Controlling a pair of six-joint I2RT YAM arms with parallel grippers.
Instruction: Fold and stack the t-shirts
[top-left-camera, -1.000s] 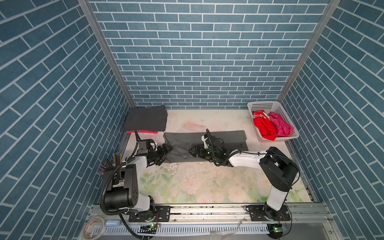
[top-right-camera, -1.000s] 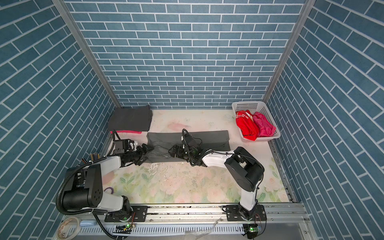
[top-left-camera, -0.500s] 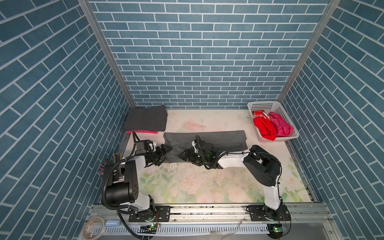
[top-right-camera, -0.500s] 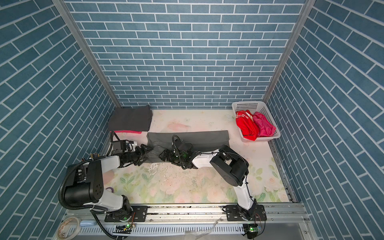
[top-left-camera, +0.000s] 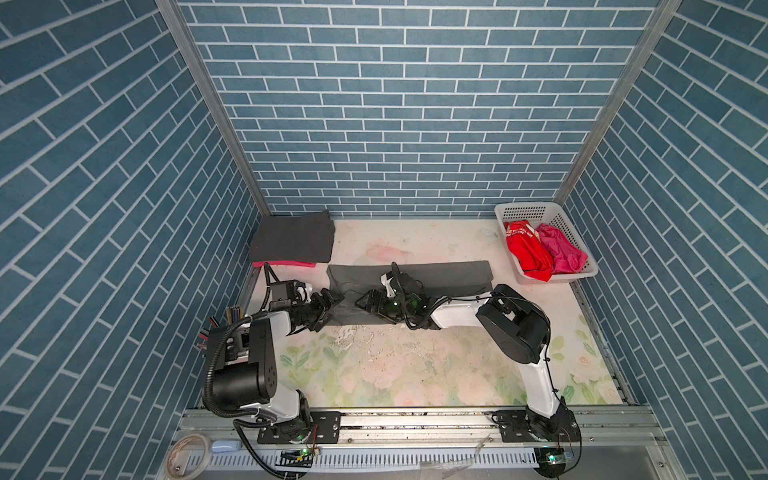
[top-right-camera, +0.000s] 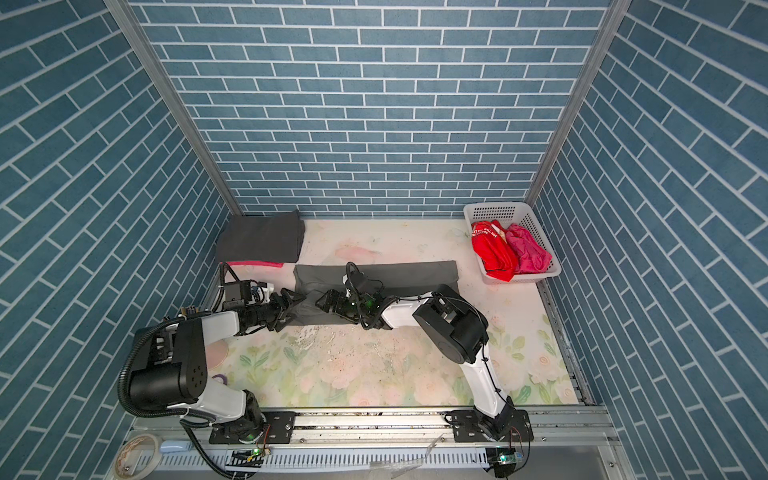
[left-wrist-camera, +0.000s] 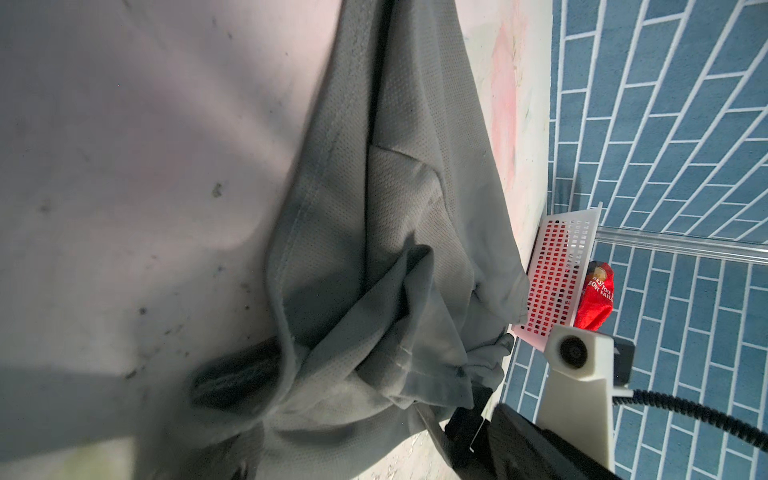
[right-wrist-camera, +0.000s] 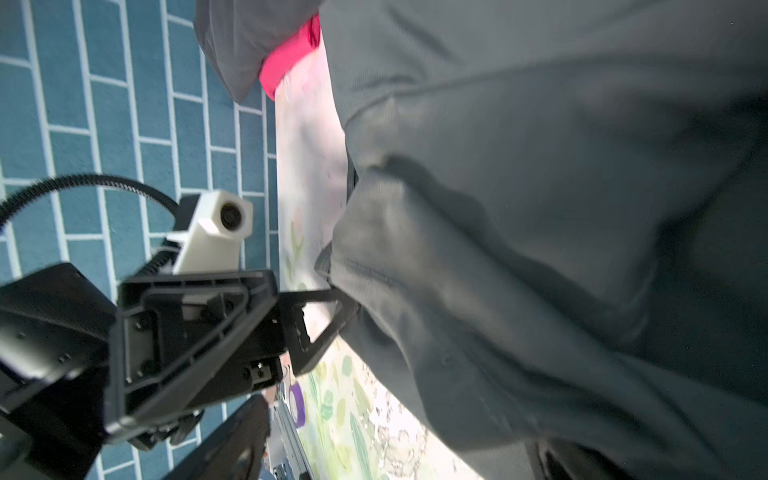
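A mid-grey t-shirt (top-left-camera: 440, 276) (top-right-camera: 407, 274) lies as a long folded strip across the middle of the table. Its left end is bunched and rumpled (left-wrist-camera: 374, 316). My left gripper (top-left-camera: 332, 300) (top-right-camera: 291, 300) is at that end, open, its spread fingers (right-wrist-camera: 332, 332) touching the cloth edge. My right gripper (top-left-camera: 362, 303) (top-right-camera: 323, 301) reaches across from the right and sits low over the shirt's left part, open, facing the left gripper. Grey cloth (right-wrist-camera: 540, 249) fills the right wrist view. A folded charcoal t-shirt (top-left-camera: 293, 241) lies on a magenta one (top-left-camera: 284, 264) at the back left.
A white perforated basket (top-left-camera: 528, 210) at the back right holds a red t-shirt with white lettering (top-left-camera: 525, 251) and a crumpled magenta one (top-left-camera: 561, 254). Blue brick walls close in three sides. The floral table top (top-left-camera: 415, 374) shows in front of the shirt.
My right gripper has slid left along the grey shirt toward the left gripper, its elbow swinging round. The left arm has barely moved.
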